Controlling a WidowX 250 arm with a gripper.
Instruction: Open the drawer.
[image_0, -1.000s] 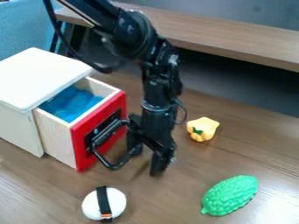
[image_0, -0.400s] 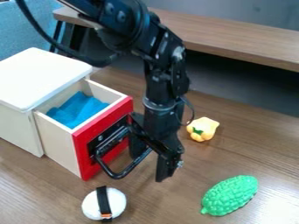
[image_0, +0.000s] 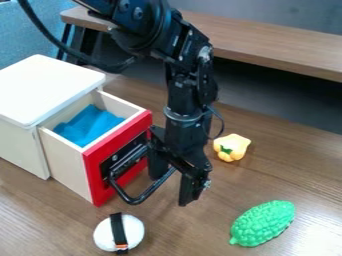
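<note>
Plainly, open drawer (image_0: 96, 182), orange-marked black band (image_0: 118, 231)

drawer (image_0: 95, 175) — farther out than before

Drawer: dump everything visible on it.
The drawer sits partway out of the white cabinet, front facing lower right. Pale, wood-looking walls; red-framed front with a dark centre panel and black, metal-looking loop handle. Crumpled blue cloth-like material lies inside. The tool is at the handle; exact contact points are unclear.

Red drawer front (image_0: 95, 175) — blue cloth (image_0: 91, 123)
</note>
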